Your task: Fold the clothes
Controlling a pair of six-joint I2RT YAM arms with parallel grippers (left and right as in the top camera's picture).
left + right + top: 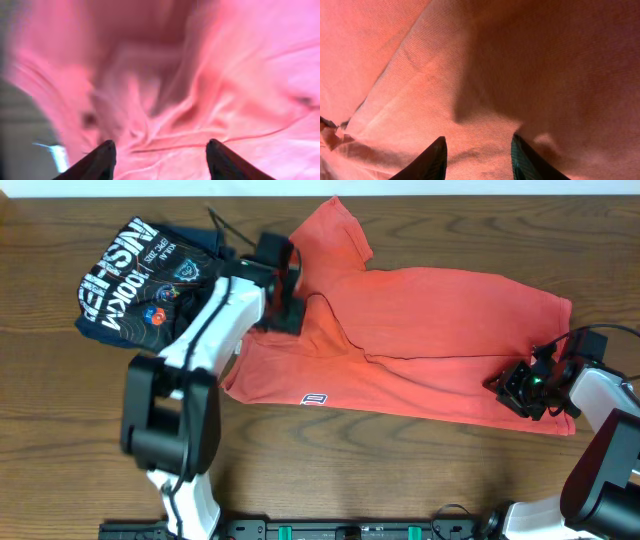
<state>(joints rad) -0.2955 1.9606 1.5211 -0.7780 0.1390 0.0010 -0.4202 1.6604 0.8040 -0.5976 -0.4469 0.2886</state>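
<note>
Count: one garment of the task, one other garment, two arms, two tools. Nearest the robot, a bare strip of brown wooden table [400, 470] runs in front of the work. Beyond it lies the one orange-red short-sleeved cotton T-shirt [420, 340], spread lengthwise across the middle of the table with several creases, a small white label [315, 398] at its near edge. At the shirt's right end the right tool [522, 388] rests low over the cloth near the near-right corner. In the right wrist view its two fingers stand apart [479, 142] with only flat orange fabric between and beyond them, nothing clamped. Farther back, on the left, the white-and-black left arm [215, 320] reaches over the T-shirt's left edge. The left tool [283, 280] sits over rumpled cloth below the one sleeve that points to the far edge. The left wrist view is blurred, but the fingers show spread apart [160, 147] above wrinkled fabric, gripping nothing. Farthest left lies one dark navy folded shirt with white lettering and colourful logos [135, 280]. The left arm covers its right edge, so contact with the T-shirt cannot be judged.
</note>
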